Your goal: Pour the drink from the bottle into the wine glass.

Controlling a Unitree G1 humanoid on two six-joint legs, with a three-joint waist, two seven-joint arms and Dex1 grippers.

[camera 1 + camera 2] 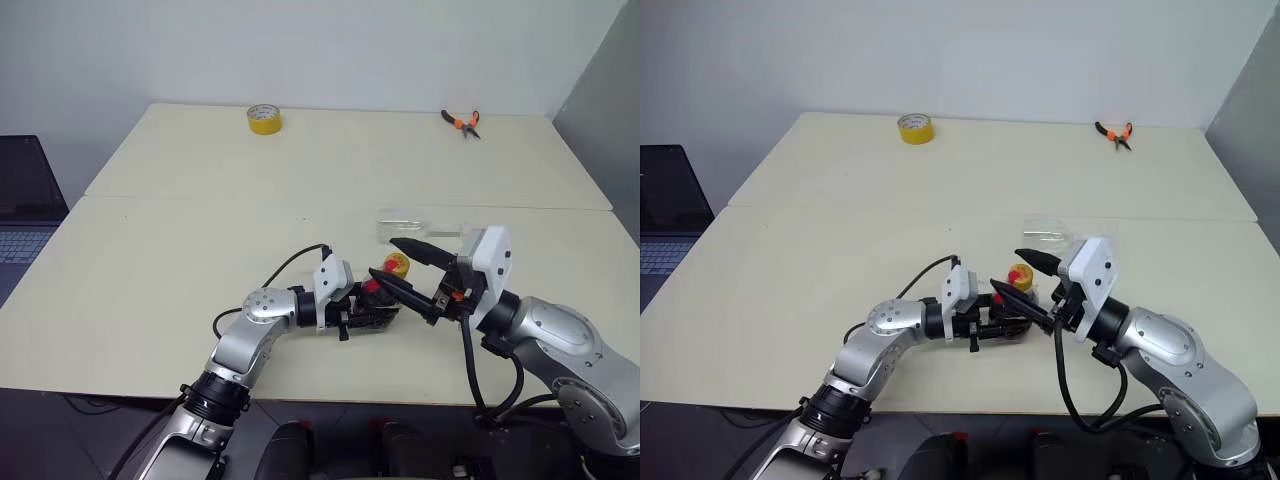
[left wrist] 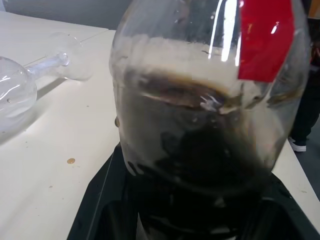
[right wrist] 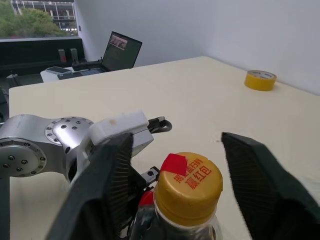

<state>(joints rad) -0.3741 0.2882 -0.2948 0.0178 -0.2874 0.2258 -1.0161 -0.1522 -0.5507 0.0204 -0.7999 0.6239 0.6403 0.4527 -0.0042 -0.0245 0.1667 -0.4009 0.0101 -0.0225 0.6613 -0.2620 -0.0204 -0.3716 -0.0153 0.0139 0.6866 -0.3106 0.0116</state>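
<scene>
My left gripper (image 1: 378, 318) is shut on the body of the bottle (image 2: 200, 100), a small clear one with a red label, and holds it upright just above the table. The dark drink (image 2: 200, 165) fills its lower half. The bottle's yellow cap (image 3: 188, 181) is on. My right gripper (image 3: 176, 137) is open, one finger on each side of the cap with a gap to it. The wine glass (image 1: 415, 225) is clear and appears to lie on its side on the table just beyond the bottle, also seen as the glass (image 2: 15, 90) in the left wrist view.
A yellow tape roll (image 1: 263, 119) sits at the far left of the cream table (image 1: 200, 250). Orange-handled pliers (image 1: 462, 122) lie at the far right. An open laptop (image 1: 20, 200) stands beyond the table's left edge.
</scene>
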